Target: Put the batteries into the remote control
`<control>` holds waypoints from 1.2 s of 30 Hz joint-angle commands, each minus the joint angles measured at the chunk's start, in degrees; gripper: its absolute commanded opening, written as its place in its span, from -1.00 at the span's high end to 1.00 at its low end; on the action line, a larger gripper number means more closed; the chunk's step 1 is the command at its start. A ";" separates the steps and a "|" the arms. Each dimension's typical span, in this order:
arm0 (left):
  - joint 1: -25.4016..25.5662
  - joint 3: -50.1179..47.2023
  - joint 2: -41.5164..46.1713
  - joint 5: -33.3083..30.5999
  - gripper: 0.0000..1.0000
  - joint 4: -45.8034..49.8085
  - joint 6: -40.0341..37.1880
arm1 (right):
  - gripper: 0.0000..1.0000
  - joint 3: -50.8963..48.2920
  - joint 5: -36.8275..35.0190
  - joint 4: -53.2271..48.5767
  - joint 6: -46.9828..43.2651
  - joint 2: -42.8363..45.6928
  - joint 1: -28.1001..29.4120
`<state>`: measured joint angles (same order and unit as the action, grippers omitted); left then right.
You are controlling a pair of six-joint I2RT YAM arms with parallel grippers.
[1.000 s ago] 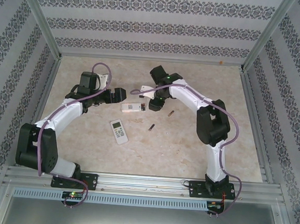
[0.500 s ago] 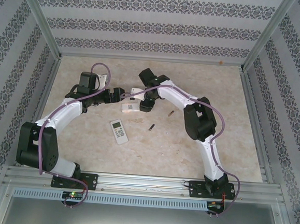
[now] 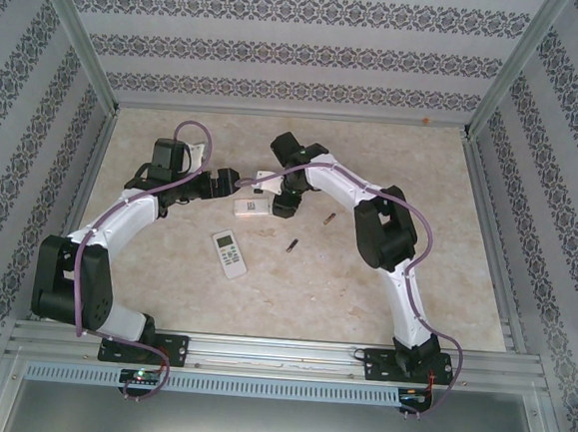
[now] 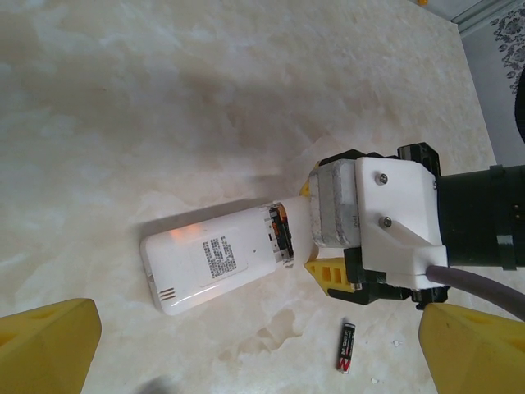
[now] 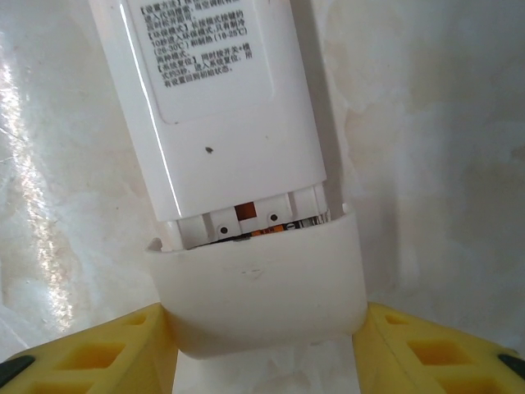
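Observation:
A white remote control (image 3: 249, 209) lies back up on the table, seen close in the left wrist view (image 4: 215, 264) and the right wrist view (image 5: 221, 107). Its white battery cover (image 5: 262, 287) sits partly slid off the end, and orange and dark parts show in the gap. My right gripper (image 5: 262, 320) has its yellow fingers (image 5: 90, 353) pressed against both sides of the cover. My left gripper (image 4: 262, 353) hangs open just left of the remote. Two batteries (image 3: 330, 218) (image 3: 292, 245) lie loose to the right, one also near the right gripper (image 4: 345, 347).
A second white remote (image 3: 230, 253) lies face up in front of the first. Patterned walls and metal rails (image 3: 81, 190) enclose the marble-look table. Both arms meet over the middle rear of the table.
My right arm has swung left, bringing its gripper from right of the remote onto the remote's right end. The left arm has stayed still and open.

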<state>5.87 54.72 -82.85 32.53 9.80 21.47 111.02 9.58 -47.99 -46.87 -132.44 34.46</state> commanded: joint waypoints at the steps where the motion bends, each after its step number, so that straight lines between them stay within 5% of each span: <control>1: -0.80 -0.13 0.51 -0.43 -1.00 0.47 0.57 | -0.09 1.65 2.06 -1.60 -0.17 -1.59 -0.38; 21: -0.81 -0.47 -0.60 -3.55 -1.00 2.46 4.04 | -0.55 0.94 -0.53 2.70 8.38 4.41 -0.09; 24: -0.37 1.13 -2.89 -4.30 -0.95 5.46 5.47 | -0.56 1.42 0.68 2.93 22.01 6.91 -1.25; 30: 1.33 6.08 -10.70 -5.12 -0.78 10.03 8.32 | -0.40 -4.86 9.31 6.07 64.05 9.29 -5.69; 36: 3.30 12.58 -19.96 -2.87 -0.60 13.17 8.45 | -0.23 -14.57 12.98 15.01 77.83 9.95 -7.89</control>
<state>8.01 64.23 -100.01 28.45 19.07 28.97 99.33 18.11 -37.10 17.43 -121.89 26.39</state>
